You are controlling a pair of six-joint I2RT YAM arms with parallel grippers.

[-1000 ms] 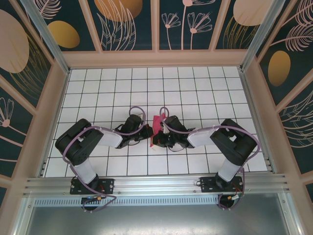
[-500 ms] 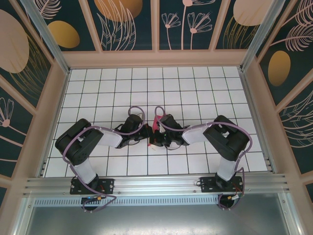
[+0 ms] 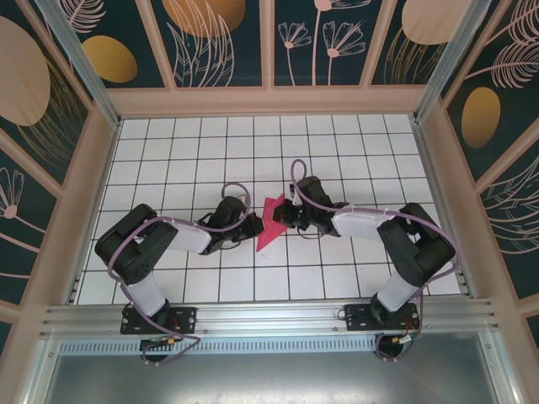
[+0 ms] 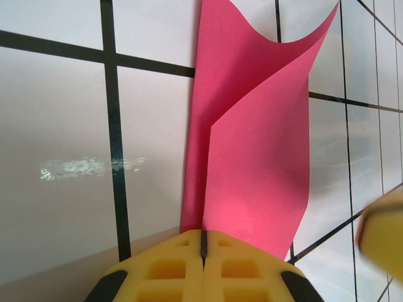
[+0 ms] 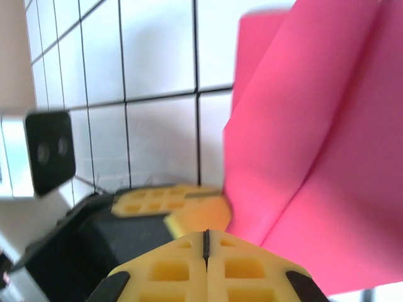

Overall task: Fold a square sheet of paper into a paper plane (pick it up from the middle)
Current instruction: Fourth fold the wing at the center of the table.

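At the near middle of the tiled table (image 3: 354,160), my left gripper (image 4: 203,251) is pinched tight on the sheet of paper (image 4: 252,157), which fans half-folded toward 12 o'clock. My right gripper (image 5: 206,248), pads pressed together, has swung from 6 to about 2 o'clock of the sheet; can't tell if it grips. The sheet has opened wider, so I judge the crease isn't set. No readable writing.

The paper (image 3: 268,225) is plain magenta-pink. The tabletop (image 3: 168,151) is white, gridded with black lines. Left pincer (image 4: 203,245) and right pincer (image 5: 206,242) have yellow pads (image 4: 167,270) on black bodies. The walls (image 3: 223,50) are dark teal with tan and gold plant motifs.
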